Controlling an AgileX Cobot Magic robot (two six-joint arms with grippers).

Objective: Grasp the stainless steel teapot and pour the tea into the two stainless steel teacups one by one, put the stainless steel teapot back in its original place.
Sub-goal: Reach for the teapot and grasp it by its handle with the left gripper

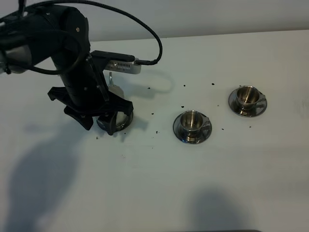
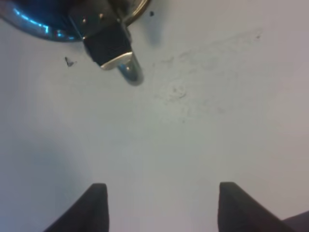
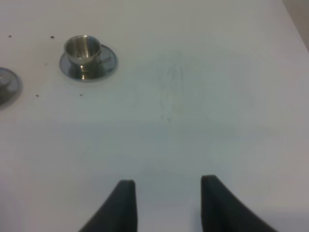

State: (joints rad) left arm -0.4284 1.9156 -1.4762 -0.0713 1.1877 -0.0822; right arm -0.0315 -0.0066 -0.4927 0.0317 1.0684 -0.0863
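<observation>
Left gripper [image 2: 161, 187] spread beside the teapot [image 1: 122, 117], frame left.
Handle [image 2: 116, 53] points toward its fingertips; right gripper [image 3: 166, 182] spread, empty.

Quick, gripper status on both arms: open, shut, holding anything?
Left gripper: open, holding nothing; the shiny round stainless steel teapot lies ahead of it.
Right gripper: open, holding nothing.

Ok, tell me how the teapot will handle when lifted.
The polished steel teapot looks rigid but probably slippery to grip. Held by its handle, which sits off to one side, it may swing or tilt. Its contents can't be seen, so it could be heavier than it looks.
</observation>
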